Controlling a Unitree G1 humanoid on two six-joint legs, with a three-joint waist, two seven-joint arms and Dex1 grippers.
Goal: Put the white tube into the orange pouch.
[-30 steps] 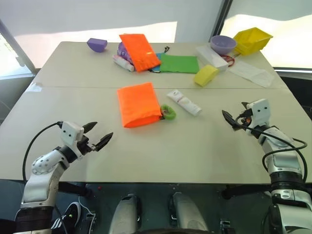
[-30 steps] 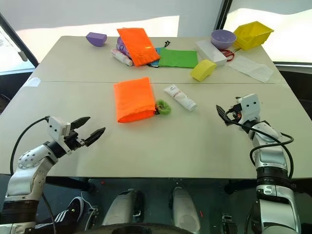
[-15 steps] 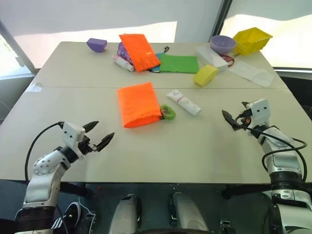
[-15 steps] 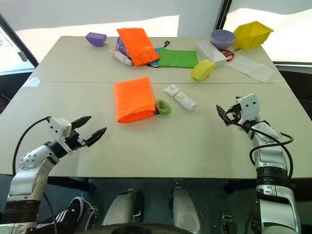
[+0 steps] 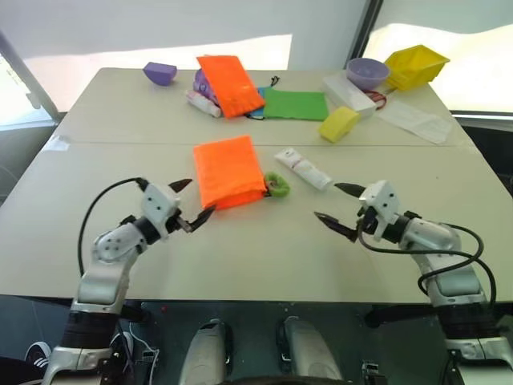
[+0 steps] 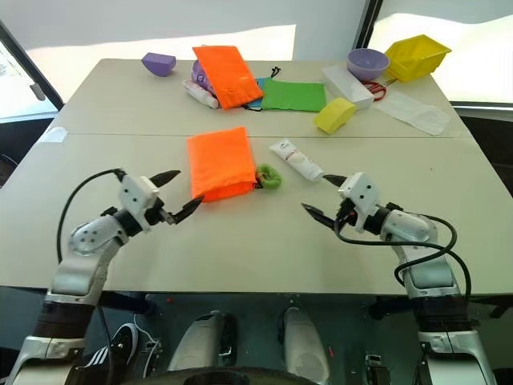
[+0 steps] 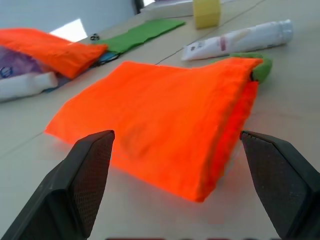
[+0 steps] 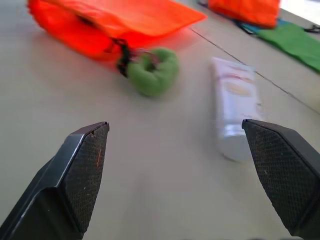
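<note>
Grippers (image 5: 191, 204) (image 5: 336, 207) angle inward, jaws spread, flanking orange pouch (image 5: 227, 170).

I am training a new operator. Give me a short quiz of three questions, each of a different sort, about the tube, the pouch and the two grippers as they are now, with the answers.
1. True or false: the white tube already lies inside the orange pouch.
2. Multiple choice: what lies between the pouch and the tube? A) a yellow block B) a green tuft C) a purple bowl
3. Fill in: the left gripper and the right gripper are both ____ and hold nothing.

Key
1. False: the tube lies on the table, beside the pouch.
2. B
3. open
</note>
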